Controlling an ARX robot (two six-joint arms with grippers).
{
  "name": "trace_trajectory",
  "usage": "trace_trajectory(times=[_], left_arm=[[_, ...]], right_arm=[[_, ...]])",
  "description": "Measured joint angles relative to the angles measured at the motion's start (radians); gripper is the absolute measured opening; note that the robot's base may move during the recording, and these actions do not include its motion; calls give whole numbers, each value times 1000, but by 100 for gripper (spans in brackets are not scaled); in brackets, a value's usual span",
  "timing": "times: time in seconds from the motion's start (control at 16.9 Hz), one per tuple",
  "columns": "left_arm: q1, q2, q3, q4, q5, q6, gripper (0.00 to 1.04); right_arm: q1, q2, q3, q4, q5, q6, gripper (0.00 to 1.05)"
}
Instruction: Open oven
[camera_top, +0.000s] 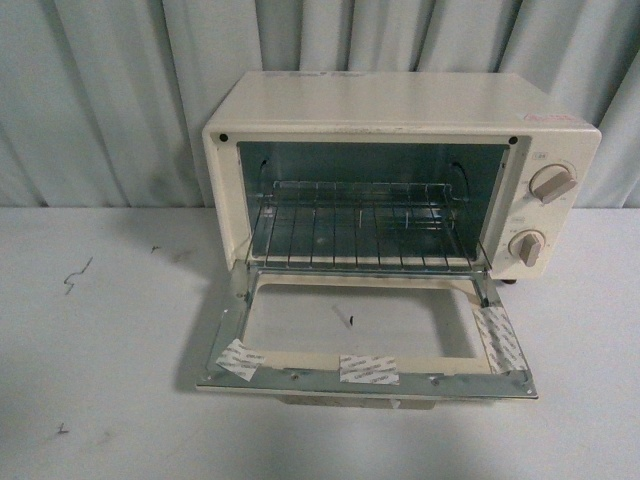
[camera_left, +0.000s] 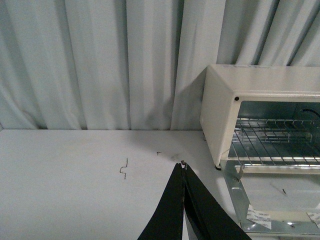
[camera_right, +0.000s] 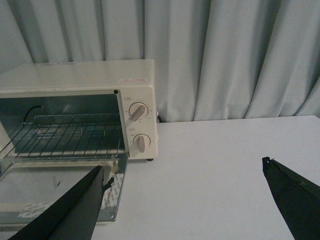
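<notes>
the oven (camera_top: 400, 150) door (camera_top: 365, 345) lies flat toward six o'clock, task seemingly done; left pincer (camera_left: 183, 167) pinched closed on nothing, right pincer (camera_right: 185, 172) spread wide, both clear.

- My front camera sat between my arms and looked straight ahead and slightly down at the oven (camera_top: 400, 200), near enough that it filled the middle of the view, with its dropped door (camera_top: 365, 345) toward me on the bench (camera_top: 90, 380) and the curtain (camera_top: 120, 90) behind.
- My left wrist camera looked past my closed left pincer (camera_left: 183, 167) from low over the bench, catching only the oven's left end.
- My right wrist camera looked between the wide-spread fingers of my right pincer (camera_right: 182, 172), taking in the oven's right end and its knobs (camera_right: 138, 112).
- All three shared the wire rack (camera_top: 365, 225), door and curtain.
</notes>
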Motion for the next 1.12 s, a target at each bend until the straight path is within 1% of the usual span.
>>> trace_trajectory(times=[0.06,0.12,0.18,0.24,0.3,0.53,0.59,0.77,0.94,1.06,1.12], left_arm=[[0,-57,3,-92,-1,0,2],[0,-71,2,-113,0,0,2],[0,-134,0,-182,2,0,2],[0,-163,4,-158,2,0,2],[0,-163,0,-179,2,1,2],[0,-163,0,-175,2,1,2],[0,-163,0,-175,2,0,5],[0,-163,0,-175,2,0,39],[0,-163,0,-175,2,0,77],[0,-163,0,-175,2,1,100],[0,-163,0,-175,2,1,97]], right_arm=[[0,0,0,0,0,0,98],[0,0,0,0,0,0,98],[0,0,0,0,0,0,98],[0,0,0,0,0,0,98],[0,0,0,0,0,0,98],[0,0,0,1,0,0,98],[0,0,0,0,0,0,98],[0,0,0,0,0,0,98],[0,0,0,0,0,0,98],[0,0,0,0,0,0,98],[0,0,0,0,0,0,98]])
